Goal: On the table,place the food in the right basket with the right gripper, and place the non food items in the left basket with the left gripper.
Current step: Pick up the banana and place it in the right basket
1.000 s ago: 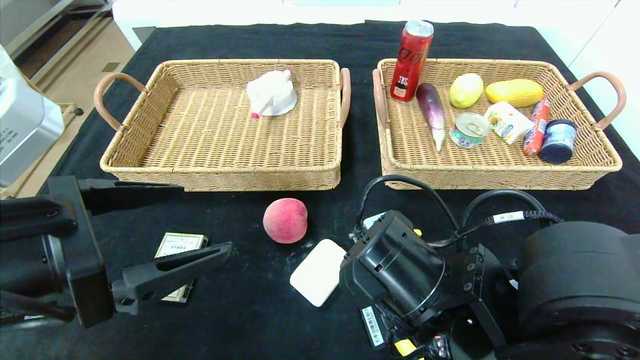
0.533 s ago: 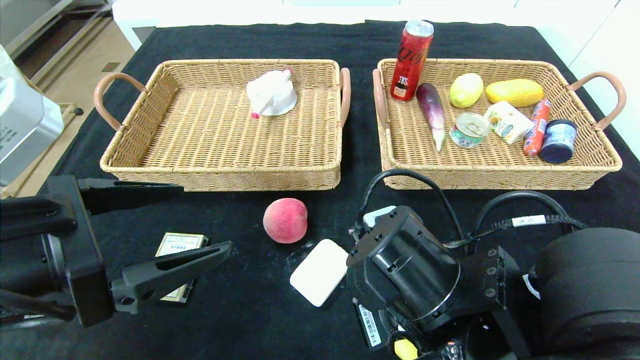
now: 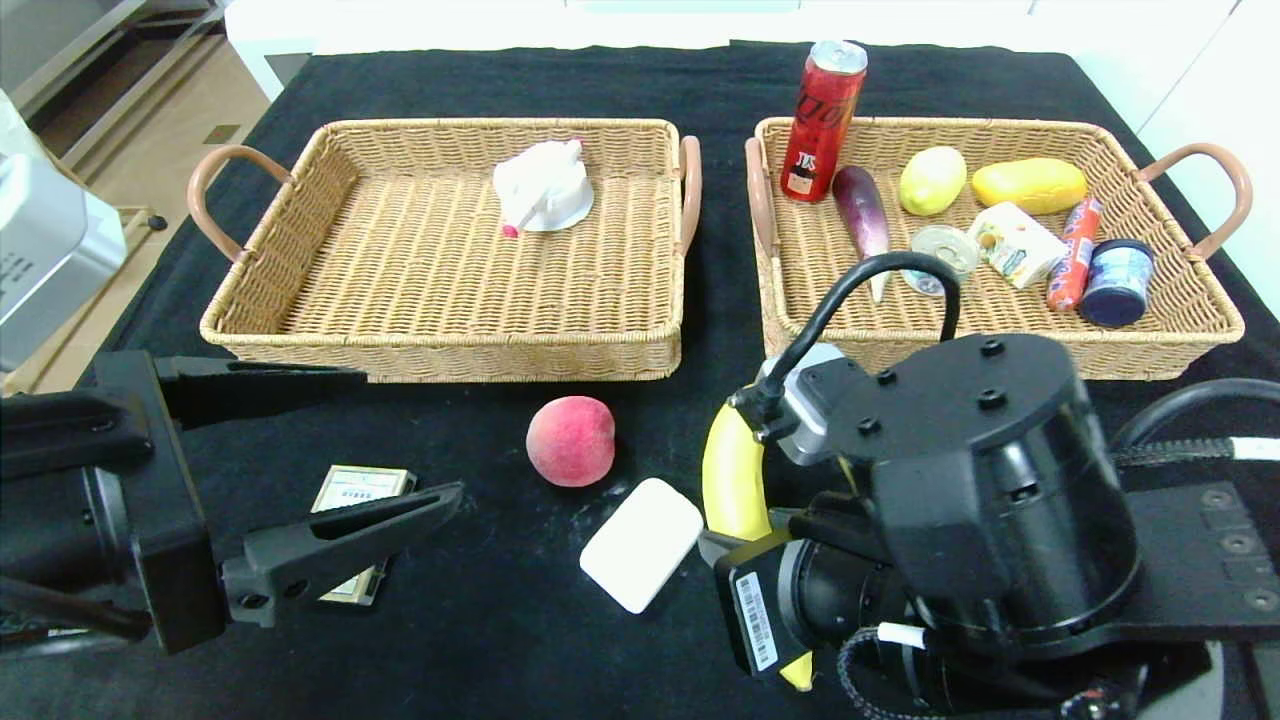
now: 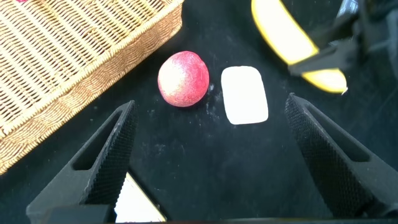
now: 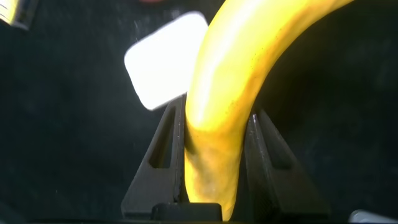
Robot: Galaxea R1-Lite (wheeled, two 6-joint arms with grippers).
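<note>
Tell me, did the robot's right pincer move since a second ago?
Yes. The right pincer, shut on the banana, has lifted: its wrist now covers part of the right basket, whose front rim was clear before.

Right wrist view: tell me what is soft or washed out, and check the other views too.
Right wrist view: banana close and soft, white block overexposed. Head view: right arm housing fills the foreground; glare beyond the table's far edge. Left wrist view: left claw fingers dark, little detail.
</note>
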